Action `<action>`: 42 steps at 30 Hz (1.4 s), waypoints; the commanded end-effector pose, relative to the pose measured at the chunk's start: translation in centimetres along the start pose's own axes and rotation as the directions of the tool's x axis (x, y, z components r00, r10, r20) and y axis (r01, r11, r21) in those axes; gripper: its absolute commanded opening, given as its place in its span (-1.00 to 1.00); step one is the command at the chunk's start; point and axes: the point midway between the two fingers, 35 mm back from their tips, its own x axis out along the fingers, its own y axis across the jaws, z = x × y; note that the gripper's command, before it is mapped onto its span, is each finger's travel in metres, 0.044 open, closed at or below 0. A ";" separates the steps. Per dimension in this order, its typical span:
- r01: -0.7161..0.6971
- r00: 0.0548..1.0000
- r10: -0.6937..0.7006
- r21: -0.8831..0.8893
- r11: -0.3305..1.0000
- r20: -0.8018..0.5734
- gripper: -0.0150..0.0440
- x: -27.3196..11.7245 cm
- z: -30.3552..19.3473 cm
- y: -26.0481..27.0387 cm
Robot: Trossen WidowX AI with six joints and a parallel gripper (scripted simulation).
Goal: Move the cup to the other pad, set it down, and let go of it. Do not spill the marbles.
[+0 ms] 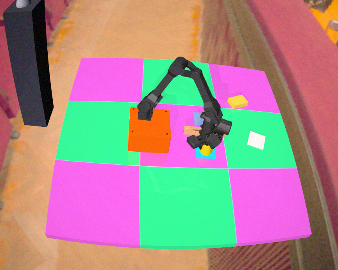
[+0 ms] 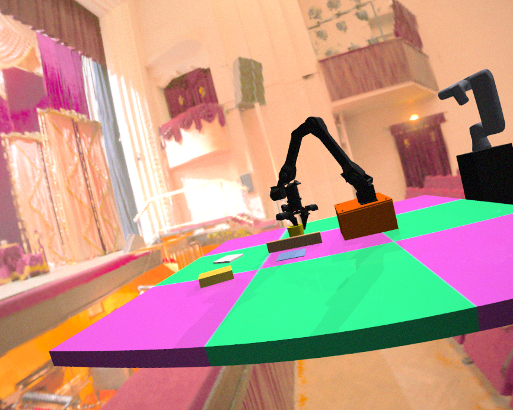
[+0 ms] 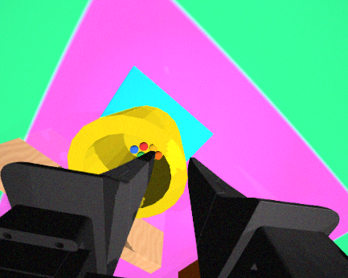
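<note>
The yellow cup stands upright on the cyan pad; its base is hidden behind the wooden bar in the exterior view. Several marbles lie inside it, and none shows outside. My gripper is partly open. One finger is inside the cup and the other outside, with the cup's wall between them and a gap at the inner finger. The blue pad has nothing on it that I can see; the arm partly covers it in the top view.
A wooden bar lies between the two pads. A yellow block and a white tile lie farther off. The arm's orange base box stands to one side.
</note>
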 end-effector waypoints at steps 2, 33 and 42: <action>0.000 1.000 0.000 0.000 1.000 0.000 0.01 -0.2 0.0 0.0; 0.002 1.000 -0.002 0.001 1.000 -0.008 0.01 -5.1 -0.1 -0.2; 0.007 1.000 -0.007 0.007 1.000 -0.009 0.72 -4.8 -0.1 -0.3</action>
